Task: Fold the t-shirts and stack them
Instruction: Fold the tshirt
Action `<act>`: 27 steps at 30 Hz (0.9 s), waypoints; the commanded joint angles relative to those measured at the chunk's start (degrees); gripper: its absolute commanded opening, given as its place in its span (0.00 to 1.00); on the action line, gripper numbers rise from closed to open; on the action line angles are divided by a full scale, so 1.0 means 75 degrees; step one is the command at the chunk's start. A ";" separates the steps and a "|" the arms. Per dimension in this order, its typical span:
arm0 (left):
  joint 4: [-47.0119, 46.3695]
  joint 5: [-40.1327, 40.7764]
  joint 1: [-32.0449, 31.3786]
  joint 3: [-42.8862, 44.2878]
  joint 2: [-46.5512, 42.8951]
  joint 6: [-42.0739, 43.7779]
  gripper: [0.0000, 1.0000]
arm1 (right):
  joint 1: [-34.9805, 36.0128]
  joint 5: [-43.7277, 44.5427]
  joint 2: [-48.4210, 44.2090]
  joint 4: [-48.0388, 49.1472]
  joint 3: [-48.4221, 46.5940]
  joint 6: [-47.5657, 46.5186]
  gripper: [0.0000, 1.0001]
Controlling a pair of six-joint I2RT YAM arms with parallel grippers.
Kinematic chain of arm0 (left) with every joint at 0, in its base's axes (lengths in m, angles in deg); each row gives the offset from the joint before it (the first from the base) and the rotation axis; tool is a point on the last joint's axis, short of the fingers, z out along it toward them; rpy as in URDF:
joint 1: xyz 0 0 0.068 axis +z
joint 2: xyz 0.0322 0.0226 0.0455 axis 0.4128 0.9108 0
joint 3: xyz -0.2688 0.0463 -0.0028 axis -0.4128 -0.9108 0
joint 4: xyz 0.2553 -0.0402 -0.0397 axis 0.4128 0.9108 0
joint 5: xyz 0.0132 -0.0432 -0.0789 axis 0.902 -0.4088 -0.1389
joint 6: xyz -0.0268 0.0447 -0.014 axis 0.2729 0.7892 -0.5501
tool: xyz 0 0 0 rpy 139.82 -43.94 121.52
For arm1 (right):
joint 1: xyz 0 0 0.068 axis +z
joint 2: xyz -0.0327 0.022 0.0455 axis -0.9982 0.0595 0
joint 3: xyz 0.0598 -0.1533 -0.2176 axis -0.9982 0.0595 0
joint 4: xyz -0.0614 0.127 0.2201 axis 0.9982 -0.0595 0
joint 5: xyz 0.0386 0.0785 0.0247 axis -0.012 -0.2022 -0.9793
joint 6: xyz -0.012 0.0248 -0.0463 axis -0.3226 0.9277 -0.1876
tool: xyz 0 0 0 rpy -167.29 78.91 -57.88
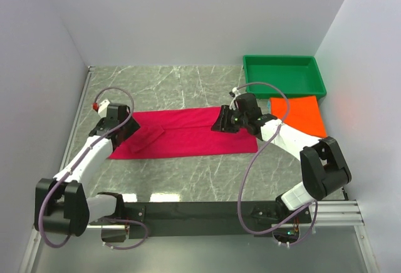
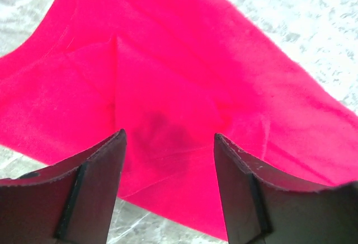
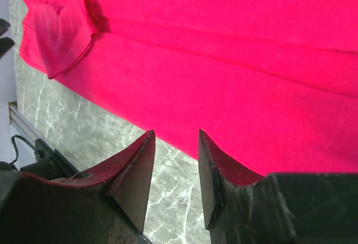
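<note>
Mid-fold on the crimson-pink t-shirt [image 1: 182, 136] — it's lying flat on the tabletop [image 1: 188, 85] as a long strip between my arms. My left end effector [image 2: 168, 135] hangs over its left end, jaws wide apart, nothing in them. My right end effector [image 3: 176, 135] is at the right end, jaws partly apart, gap looks empty. Next, I reckon: pinch one end and carry it across to halve the strip — low, so it doesn't bunch.
</note>
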State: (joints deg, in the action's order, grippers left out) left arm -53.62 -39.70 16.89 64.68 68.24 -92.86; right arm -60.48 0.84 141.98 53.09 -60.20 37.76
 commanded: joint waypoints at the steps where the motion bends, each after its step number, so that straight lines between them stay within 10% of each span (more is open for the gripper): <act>1: -0.0130 -0.0016 -0.0021 0.0417 0.0168 -0.0022 0.68 | 0.0011 0.0241 -0.0324 -0.0096 -0.0082 -0.0196 0.43; 6: -0.0340 -0.0122 -0.0021 0.0324 0.1024 -0.0408 0.47 | -0.0070 0.0522 -0.0289 -0.0271 -0.0082 -0.0196 0.43; 27: 0.0046 0.0136 0.0108 0.2185 0.4281 -0.0329 0.59 | 0.0034 0.3300 0.1644 -0.3822 -0.1125 -0.1180 0.45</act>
State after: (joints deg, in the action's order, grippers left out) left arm -53.23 -37.95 17.37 78.60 96.70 -97.69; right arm -62.06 21.30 152.93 30.12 -66.10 30.81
